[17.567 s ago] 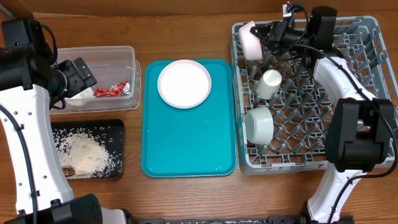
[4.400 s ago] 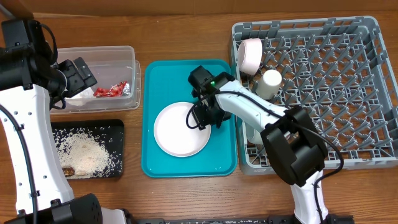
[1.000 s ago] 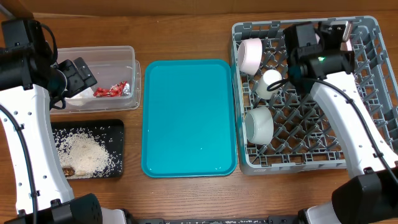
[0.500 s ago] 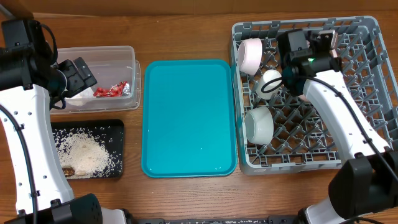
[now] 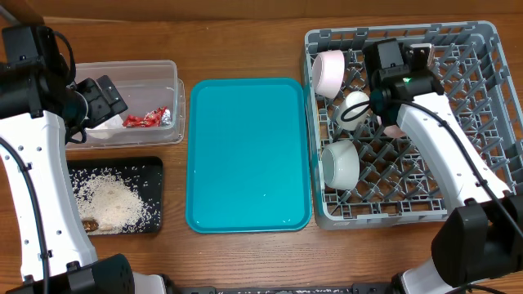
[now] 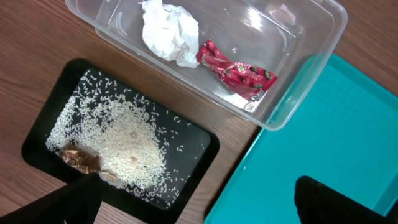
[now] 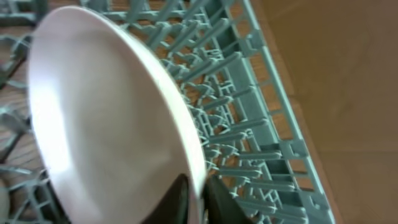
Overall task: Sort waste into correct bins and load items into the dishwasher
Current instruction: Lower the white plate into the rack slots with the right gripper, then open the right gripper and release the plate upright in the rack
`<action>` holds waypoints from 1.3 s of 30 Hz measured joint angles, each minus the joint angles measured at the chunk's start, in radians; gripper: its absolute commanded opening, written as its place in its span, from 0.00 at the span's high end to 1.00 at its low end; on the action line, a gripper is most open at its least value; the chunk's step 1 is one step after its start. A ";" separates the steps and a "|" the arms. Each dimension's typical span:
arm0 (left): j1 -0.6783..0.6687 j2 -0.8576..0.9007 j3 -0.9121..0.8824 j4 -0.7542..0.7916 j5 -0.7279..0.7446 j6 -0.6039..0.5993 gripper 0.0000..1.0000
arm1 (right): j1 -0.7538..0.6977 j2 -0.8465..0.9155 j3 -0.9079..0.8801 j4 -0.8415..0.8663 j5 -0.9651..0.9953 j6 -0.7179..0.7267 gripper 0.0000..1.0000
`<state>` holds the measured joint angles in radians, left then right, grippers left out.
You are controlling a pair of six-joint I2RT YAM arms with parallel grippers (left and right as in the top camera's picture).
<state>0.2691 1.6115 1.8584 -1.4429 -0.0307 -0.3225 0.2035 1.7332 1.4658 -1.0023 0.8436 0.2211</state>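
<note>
Two bins on the left: black tray (image 5: 154, 222) nearest, rice (image 5: 110, 200) in it; clear tub (image 5: 176, 106) behind it holds napkin (image 6: 168, 31) and red wrapper (image 6: 236, 71). Left gripper (image 6: 196, 208) by the tub, jaws spread wide, nothing in them. Teal tray (image 5: 245, 163) sits mid-table. In the rack (image 5: 482, 216): white bowl (image 5: 339, 163) nearest, then white cup (image 5: 355, 110), pink bowl (image 5: 329, 69) at far-left corner. Right gripper (image 7: 198, 199) opening to let go of rim of pink plate (image 7: 106, 124), on edge among pegs

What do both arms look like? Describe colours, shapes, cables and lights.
Left arm and right arm: smooth white links between bulky black joint housings, thin black cables running alongside. The right arm shows a small green light near its wrist. Both end in dark jaws.
</note>
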 measured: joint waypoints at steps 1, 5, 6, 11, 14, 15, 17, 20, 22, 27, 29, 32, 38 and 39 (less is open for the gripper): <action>0.000 0.000 0.000 0.000 0.000 0.000 0.00 | 0.000 0.000 0.000 0.006 -0.011 0.003 0.67; 0.000 0.000 0.000 0.000 0.000 0.000 0.00 | 0.000 0.000 0.000 0.020 -0.040 0.001 0.37; 0.000 0.000 0.000 0.000 0.000 0.000 0.00 | 0.000 0.000 0.000 0.024 -0.045 0.003 0.32; 0.000 0.000 0.000 0.000 0.000 0.000 0.00 | 0.000 0.000 0.000 0.085 -0.058 0.000 0.16; 0.000 0.000 0.000 0.000 0.000 0.000 0.00 | 0.000 0.000 0.000 0.145 -0.061 -0.029 0.10; 0.000 0.000 0.000 0.000 0.000 0.000 0.00 | 0.000 0.000 0.001 0.162 -0.062 -0.046 0.09; 0.000 0.000 0.000 0.000 0.000 0.000 0.00 | 0.000 0.000 0.006 0.187 -0.062 -0.064 0.05; 0.000 0.000 0.000 0.000 0.000 0.000 0.00 | 0.008 0.000 0.027 0.225 -0.062 -0.085 0.00; 0.000 0.000 0.000 0.000 0.000 0.000 0.00 | 0.024 0.000 0.044 0.255 -0.082 -0.112 0.00; 0.000 0.000 0.000 0.000 0.000 0.000 0.00 | 0.098 0.000 0.054 0.306 -0.243 -0.231 0.00; 0.000 0.000 0.000 0.000 0.000 0.000 0.00 | 0.127 0.000 0.054 0.308 -0.351 -0.275 0.00; 0.000 0.000 0.000 0.000 0.000 0.000 0.00 | 0.163 0.000 0.054 0.313 -0.505 -0.315 0.00; 0.000 0.000 0.000 0.000 0.000 0.000 0.00 | 0.172 0.000 0.054 0.293 -0.662 -0.341 0.00; 0.000 0.000 0.000 0.000 0.000 0.000 0.00 | 0.172 0.000 0.054 0.293 -0.674 -0.346 0.00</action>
<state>0.2691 1.6115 1.8584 -1.4429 -0.0307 -0.3225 0.3756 1.7332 1.5196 -0.7090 0.1692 -0.1246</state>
